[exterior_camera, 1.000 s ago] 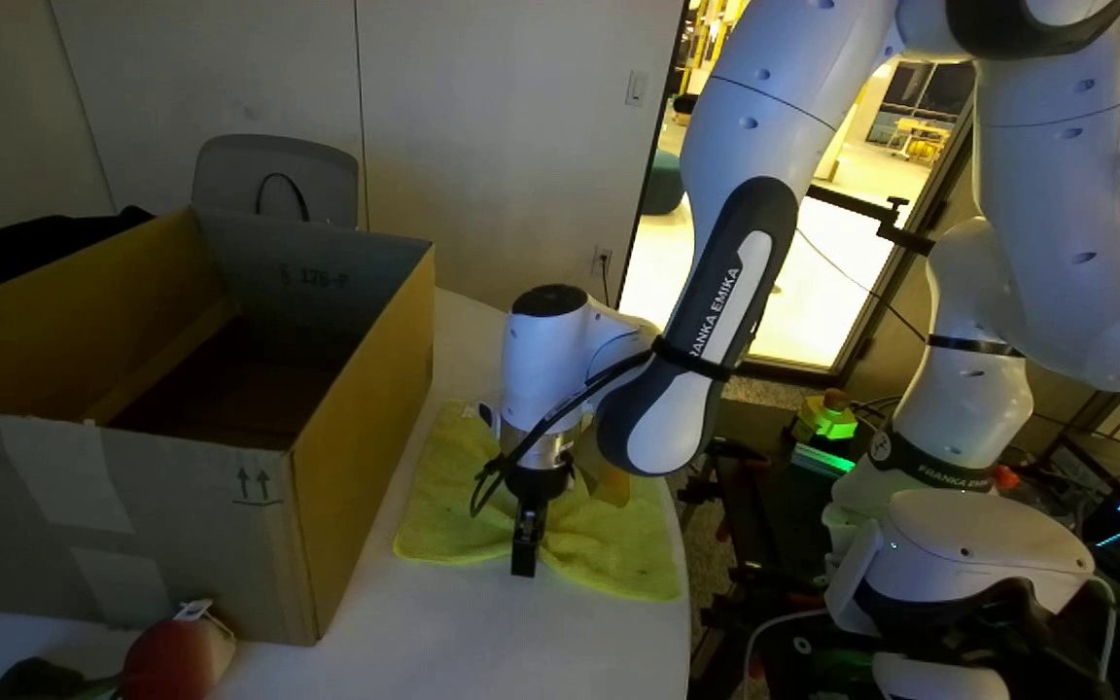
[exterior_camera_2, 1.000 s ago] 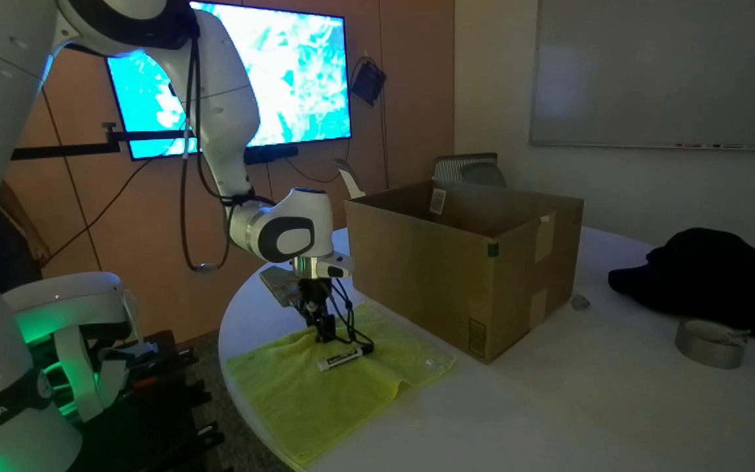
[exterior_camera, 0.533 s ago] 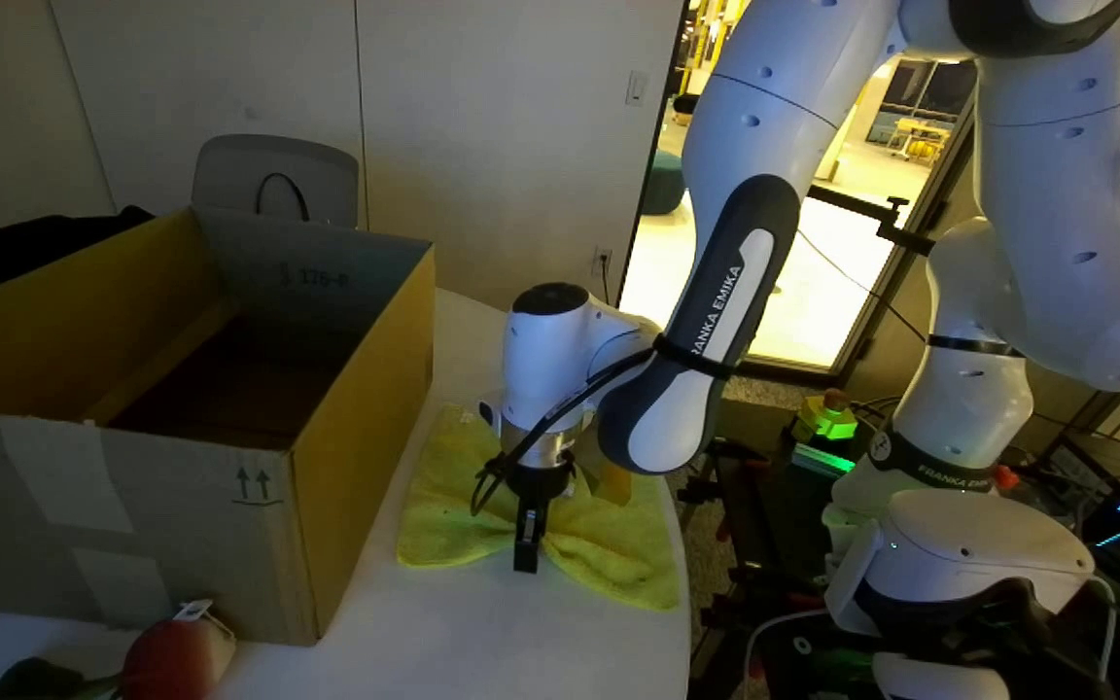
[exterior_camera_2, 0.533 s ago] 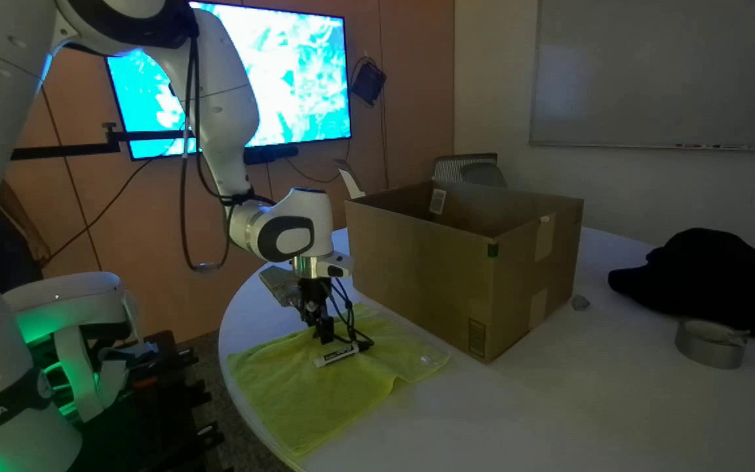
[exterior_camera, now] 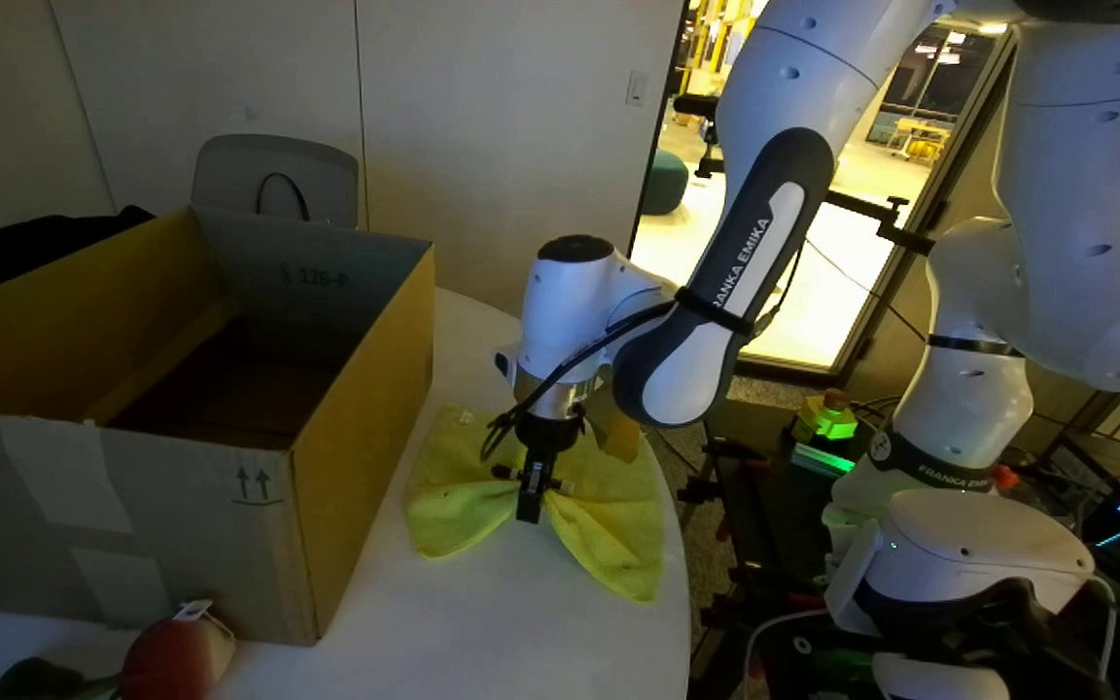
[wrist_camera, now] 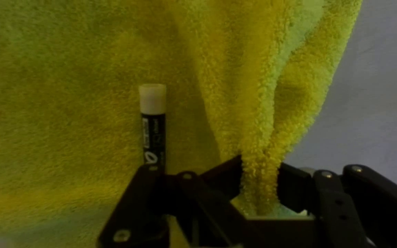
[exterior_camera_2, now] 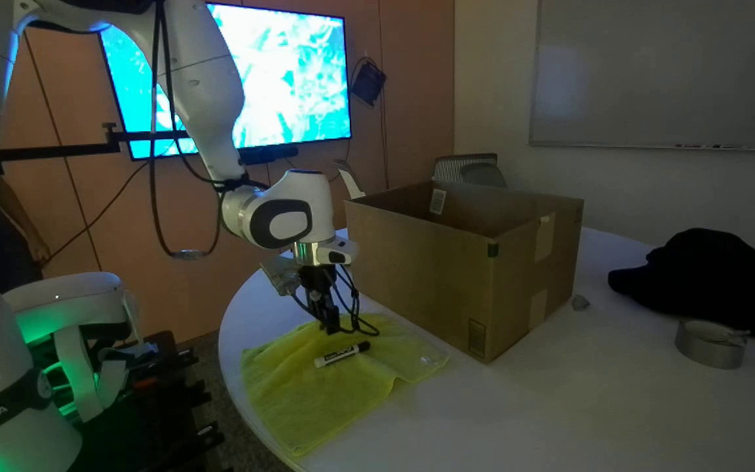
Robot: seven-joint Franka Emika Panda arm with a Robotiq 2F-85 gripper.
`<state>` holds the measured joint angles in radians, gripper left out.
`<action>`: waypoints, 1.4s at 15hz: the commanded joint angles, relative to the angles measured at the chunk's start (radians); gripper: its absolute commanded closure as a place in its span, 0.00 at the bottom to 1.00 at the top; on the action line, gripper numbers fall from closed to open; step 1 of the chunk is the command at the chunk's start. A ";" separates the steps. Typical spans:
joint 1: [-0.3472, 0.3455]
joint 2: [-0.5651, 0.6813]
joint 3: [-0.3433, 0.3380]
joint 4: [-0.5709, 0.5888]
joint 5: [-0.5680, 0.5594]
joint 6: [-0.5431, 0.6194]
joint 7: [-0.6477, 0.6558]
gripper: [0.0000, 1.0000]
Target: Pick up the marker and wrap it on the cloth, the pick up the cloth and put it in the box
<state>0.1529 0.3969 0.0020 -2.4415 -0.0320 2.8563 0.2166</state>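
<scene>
The yellow-green cloth (exterior_camera_2: 312, 400) lies spread on the round table, one edge pinched and raised into folds. My gripper (wrist_camera: 260, 186) is shut on that bunched edge, with fabric squeezed between the two pads in the wrist view. On the flat part of the cloth rests the marker (exterior_camera_2: 342, 354), white with a dark label and black cap, beside the gripper and not held; its cap end is hidden by a finger in the wrist view (wrist_camera: 153, 127). The brown cardboard box (exterior_camera_2: 417, 275) stands beside the cloth, its top uncovered, with bare floor inside in an exterior view (exterior_camera: 366, 408).
A red roundish object (exterior_camera: 176, 661) sits by the box's near corner. Elsewhere on the table are a grey tape roll (exterior_camera_2: 710, 344) and a black fabric heap (exterior_camera_2: 712, 282). The table edge (exterior_camera_2: 236, 393) runs close along the cloth.
The gripper has closed on the cloth's edge and risen a little, drawing that edge up into steeper folds. The marker stays lying on the cloth, now more plainly seen.
</scene>
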 commanded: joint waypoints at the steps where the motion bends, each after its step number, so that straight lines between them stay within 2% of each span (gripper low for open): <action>1: 0.009 -0.101 -0.056 -0.081 -0.002 0.029 0.045 0.92; 10: -0.030 -0.076 -0.168 -0.061 0.021 0.011 0.201 0.93; 14: -0.036 -0.049 -0.190 -0.045 0.033 -0.010 0.254 0.91; 15: -0.037 -0.046 -0.191 -0.044 0.037 -0.016 0.261 0.66; 16: -0.037 -0.041 -0.190 -0.044 0.043 -0.018 0.267 0.66; 17: -0.039 -0.042 -0.187 -0.045 0.052 -0.022 0.269 0.62; 21: -0.028 -0.060 -0.196 -0.071 0.058 -0.009 0.285 0.32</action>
<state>0.1141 0.3575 -0.1867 -2.5015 0.0052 2.8507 0.4860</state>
